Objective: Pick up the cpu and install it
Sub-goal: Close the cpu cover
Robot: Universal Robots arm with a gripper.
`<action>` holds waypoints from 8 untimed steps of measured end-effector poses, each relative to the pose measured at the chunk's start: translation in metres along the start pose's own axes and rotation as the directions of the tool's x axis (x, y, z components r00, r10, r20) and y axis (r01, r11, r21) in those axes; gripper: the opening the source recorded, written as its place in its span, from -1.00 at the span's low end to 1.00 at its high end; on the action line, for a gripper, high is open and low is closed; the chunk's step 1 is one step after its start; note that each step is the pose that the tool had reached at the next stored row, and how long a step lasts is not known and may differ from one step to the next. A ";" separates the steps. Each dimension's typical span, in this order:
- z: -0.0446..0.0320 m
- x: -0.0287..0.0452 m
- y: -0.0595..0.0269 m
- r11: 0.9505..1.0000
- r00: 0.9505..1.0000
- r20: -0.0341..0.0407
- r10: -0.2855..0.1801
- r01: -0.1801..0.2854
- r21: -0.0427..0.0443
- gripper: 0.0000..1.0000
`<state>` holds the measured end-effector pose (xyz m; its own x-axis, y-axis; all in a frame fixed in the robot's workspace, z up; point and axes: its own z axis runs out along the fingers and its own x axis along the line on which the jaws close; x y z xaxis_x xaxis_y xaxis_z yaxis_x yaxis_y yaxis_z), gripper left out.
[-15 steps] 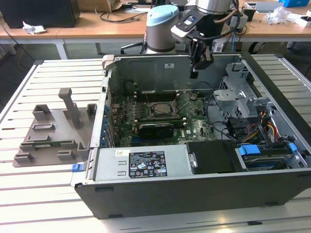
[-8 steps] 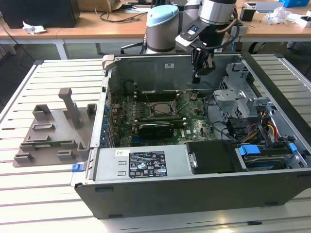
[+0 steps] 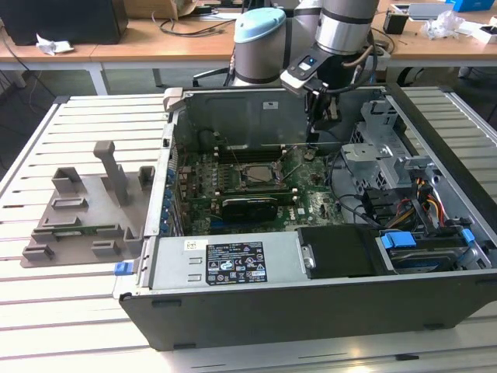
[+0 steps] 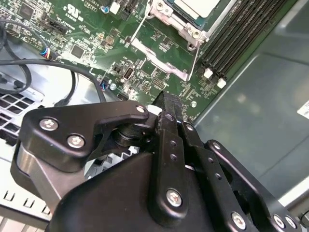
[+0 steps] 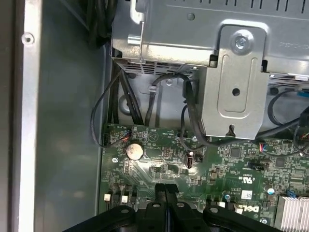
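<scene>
The cpu shows its pale silver lid inside the metal-framed socket in the middle of the green motherboard. Thin wire levers stand beside the socket frame. My gripper hangs over the board toward the exterior view's right of the socket, near the case's back wall and apart from the cpu. In both wrist views its black fingertips press together with nothing between them. In the second wrist view the gripper points at the board a short way from the socket.
The open computer case lies on a slatted white table. A metal drive cage and black cables crowd the space by the gripper. A coin battery sits on the board. A grey fixture tray rests at the exterior view's left.
</scene>
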<state>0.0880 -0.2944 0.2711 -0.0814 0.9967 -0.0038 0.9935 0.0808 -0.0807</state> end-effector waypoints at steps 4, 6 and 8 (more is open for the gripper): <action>0.0079 0.0001 0.0007 1.000 1.000 0.001 -0.010 0.010 0.000 -0.79; 0.0148 -0.0022 0.0007 1.000 1.000 0.002 -0.029 0.029 0.001 -0.79; 0.0183 -0.0060 0.0006 0.999 0.999 0.002 -0.035 0.035 0.004 -0.79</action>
<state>0.0876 -0.3005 0.2529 -0.1164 0.9932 -0.0029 0.9897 0.1157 -0.0843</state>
